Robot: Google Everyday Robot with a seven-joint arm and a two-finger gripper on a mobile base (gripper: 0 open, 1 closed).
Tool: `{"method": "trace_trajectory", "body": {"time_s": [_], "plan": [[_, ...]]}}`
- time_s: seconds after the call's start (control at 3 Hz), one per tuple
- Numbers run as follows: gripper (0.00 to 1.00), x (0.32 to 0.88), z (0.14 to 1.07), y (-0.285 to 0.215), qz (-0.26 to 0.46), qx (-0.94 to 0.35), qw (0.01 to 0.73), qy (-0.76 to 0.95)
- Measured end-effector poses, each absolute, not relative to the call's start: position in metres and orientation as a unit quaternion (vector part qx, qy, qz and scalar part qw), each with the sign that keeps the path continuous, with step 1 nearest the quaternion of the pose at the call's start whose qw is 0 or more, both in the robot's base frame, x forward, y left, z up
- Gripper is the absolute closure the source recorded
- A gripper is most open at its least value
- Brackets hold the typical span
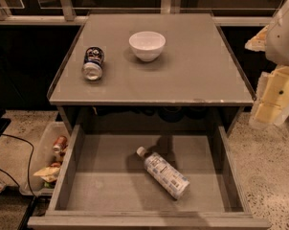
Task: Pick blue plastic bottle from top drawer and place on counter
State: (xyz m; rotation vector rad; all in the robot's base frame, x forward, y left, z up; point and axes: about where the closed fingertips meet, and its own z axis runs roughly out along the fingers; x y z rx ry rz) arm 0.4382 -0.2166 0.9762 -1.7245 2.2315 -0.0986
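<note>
The blue plastic bottle (163, 172) lies on its side in the open top drawer (101, 186), right of the middle, with its white cap pointing to the back left. The counter (197, 71) is the flat grey cabinet top above the drawer. My gripper (273, 97) hangs at the right edge of the view, beside the counter's right rim and above the floor. It is well apart from the bottle and holds nothing that I can see.
A white bowl (147, 45) stands on the counter near the middle back. A blue soda can (93, 63) lies on its side at the counter's left. A clear bin (49, 162) with snacks and a can sits on the floor left of the drawer. Black cables run at the far left.
</note>
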Motion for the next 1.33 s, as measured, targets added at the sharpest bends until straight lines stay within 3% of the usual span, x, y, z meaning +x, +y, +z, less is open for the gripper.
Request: {"method": "trace_trajectory", "body": {"time_s": [1.33], "plan": [[0.00, 0.410, 0.865, -0.233, 0.040, -0.608, 0.203, 0.767]]}}
